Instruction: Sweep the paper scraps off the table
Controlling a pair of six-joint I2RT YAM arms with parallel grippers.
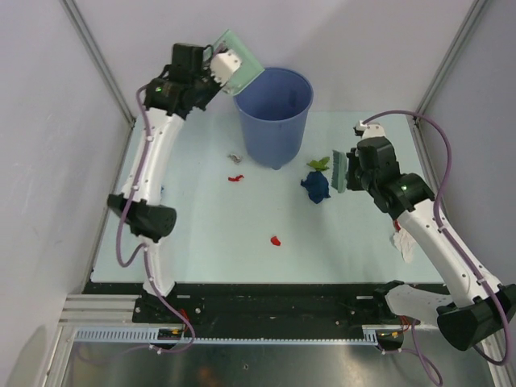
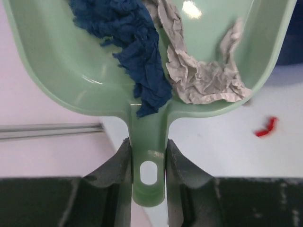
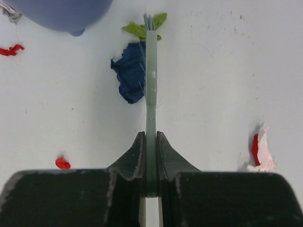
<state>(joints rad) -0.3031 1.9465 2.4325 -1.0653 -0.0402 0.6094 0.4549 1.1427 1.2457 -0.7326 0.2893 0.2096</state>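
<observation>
So nearest the arm bases, the table (image 1: 210,234) has one small red scrap (image 1: 276,240) sitting on its own out in the open, and a white-and-red scrap (image 1: 403,242) over on the right, tucked partly behind the right arm. A bit further in, the right gripper (image 3: 150,142) has its jaws squeezed tight on the thin handle of a mint-green brush (image 3: 151,85), one finger on each flat side. The brush is held well above the table, edge-on in the wrist view. In that view a dark blue scrap (image 3: 128,78) is right up against its left side and a green scrap (image 3: 142,29) pokes out at its far tip. Left of that, past the middle of the table, there's another red scrap (image 1: 235,178), and a tiny grey scrap (image 1: 235,156) just beside the foot of the blue bucket (image 1: 274,121), which stands upright toward the back. Furthest away, the left gripper (image 2: 148,151) is up in the air by the bucket's far-left rim, jaws clamped on either side of the handle of the mint-green dustpan (image 2: 71,66). The pan is tilted and has a dark blue paper wad (image 2: 135,42) and a crumpled grey-white piece (image 2: 199,78) lying in it side by side.
</observation>
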